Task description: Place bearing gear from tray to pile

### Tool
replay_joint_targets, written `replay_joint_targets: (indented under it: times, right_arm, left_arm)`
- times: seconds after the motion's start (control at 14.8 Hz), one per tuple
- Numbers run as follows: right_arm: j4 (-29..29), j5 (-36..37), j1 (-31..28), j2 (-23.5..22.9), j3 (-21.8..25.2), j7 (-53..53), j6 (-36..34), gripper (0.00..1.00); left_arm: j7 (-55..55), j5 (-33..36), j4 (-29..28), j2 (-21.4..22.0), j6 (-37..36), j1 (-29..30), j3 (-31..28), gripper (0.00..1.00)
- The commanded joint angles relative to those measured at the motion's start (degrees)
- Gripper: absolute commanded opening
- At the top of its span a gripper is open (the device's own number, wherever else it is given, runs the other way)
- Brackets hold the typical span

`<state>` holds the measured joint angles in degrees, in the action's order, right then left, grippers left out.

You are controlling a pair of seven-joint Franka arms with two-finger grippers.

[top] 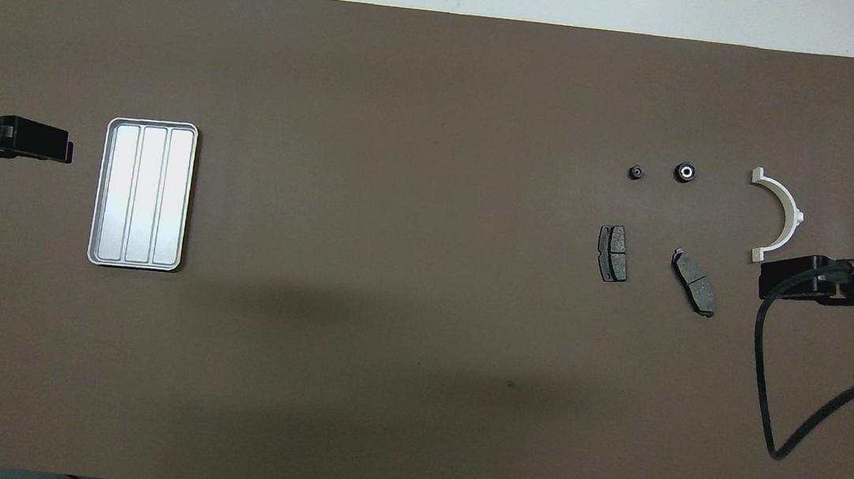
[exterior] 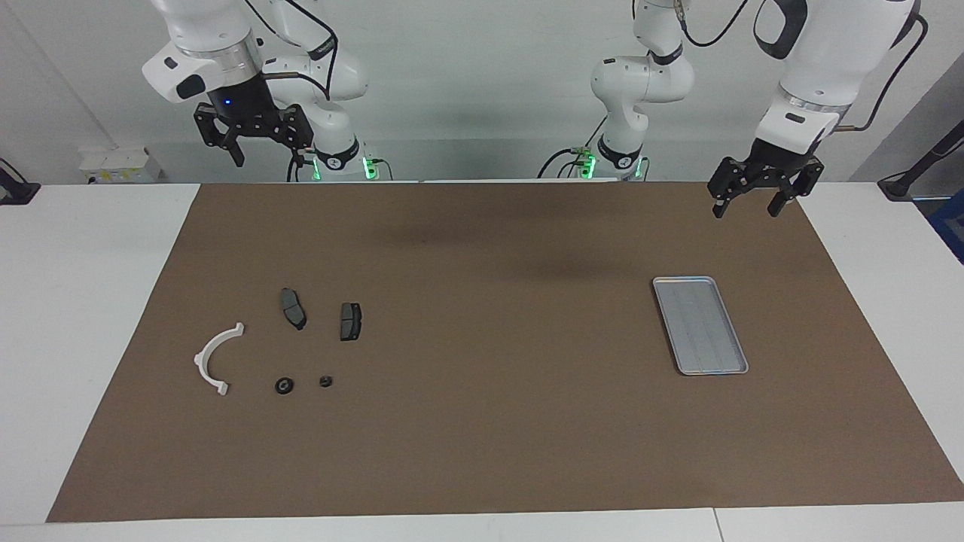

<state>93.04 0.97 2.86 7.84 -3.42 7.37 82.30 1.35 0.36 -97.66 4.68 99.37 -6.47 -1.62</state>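
Note:
The silver-grey ridged tray [exterior: 700,325] lies on the brown mat toward the left arm's end and holds nothing; it also shows in the overhead view [top: 144,194]. The pile lies toward the right arm's end: a white half-ring bracket [exterior: 217,357], two dark brake pads [exterior: 293,308] [exterior: 350,321], and farther from the robots two small dark round parts [exterior: 284,386] [exterior: 325,381]. The larger round part [top: 685,171] has a pale centre. My left gripper [exterior: 745,211] hangs open and empty, raised over the mat's edge by the tray. My right gripper [exterior: 271,150] hangs open and empty, high above the pile's end.
The brown mat [exterior: 482,421] covers most of the white table [exterior: 75,301]. A black cable [top: 770,371] loops from the right arm over the mat. A small white box [exterior: 119,165] sits at the table's back edge by the right arm.

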Motion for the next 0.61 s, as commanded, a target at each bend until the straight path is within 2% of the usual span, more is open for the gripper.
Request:
replay_joint_targets:
  times: [0.0, 0.54]
  right_arm:
    - [1.18, -1.23, -0.40, 2.00, -0.71, -0.07, -0.83, 1.00]
    - [1.09, -1.23, -0.40, 2.53, -1.06, -0.07, -1.09, 1.00]
  left_arm:
    - [-0.82, -0.10, -1.04, 0.68, 0.38, -0.83, -0.76, 1.00]
    - [-0.91, -0.10, -1.12, 1.12, -0.06, -0.56, -0.76, 1.00]
